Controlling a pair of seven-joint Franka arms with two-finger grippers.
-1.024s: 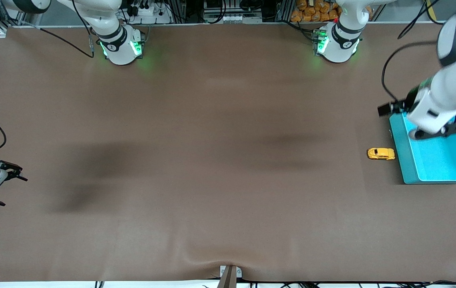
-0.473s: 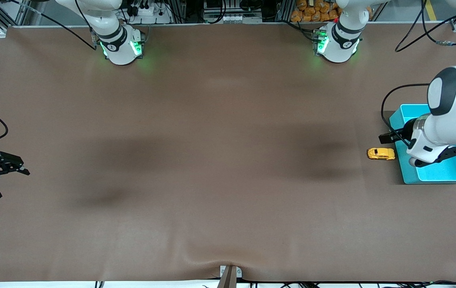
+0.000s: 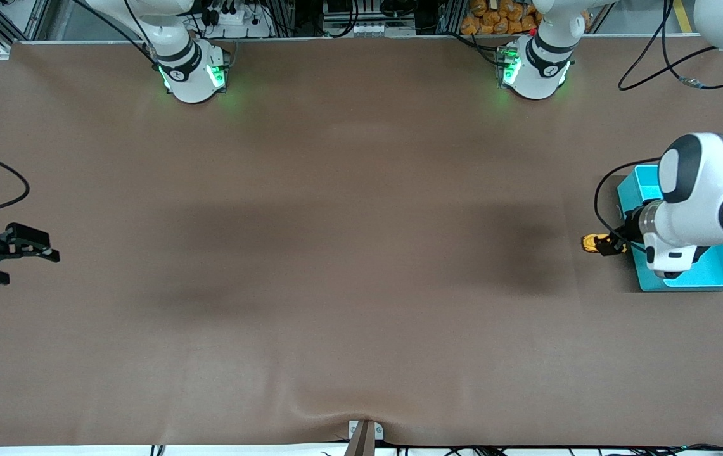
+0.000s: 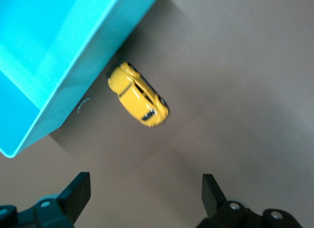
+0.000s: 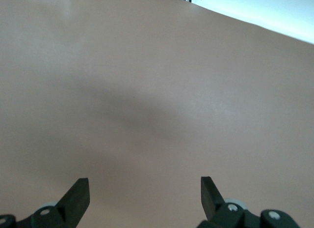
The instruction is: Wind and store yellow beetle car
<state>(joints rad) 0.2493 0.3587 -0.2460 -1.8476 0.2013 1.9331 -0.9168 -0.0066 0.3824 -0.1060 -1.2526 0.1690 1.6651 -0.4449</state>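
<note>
I saw the car [image 3: 591, 243] on the bench [image 3: 348, 266], just beside the teal bin [image 3: 632, 183] at the left arm's end. Left hand [image 4: 146, 196] hung over it, fingers spread wide, holding nothing. Right hand [image 3: 37, 248] waited over the right arm's end, also wide open and empty.

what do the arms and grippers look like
Both arms are glossy white with black joint bands, black cables trailing alongside, and green lights glowing at their bases. The left gripper and right gripper have black fingers with small silver screws.
</note>
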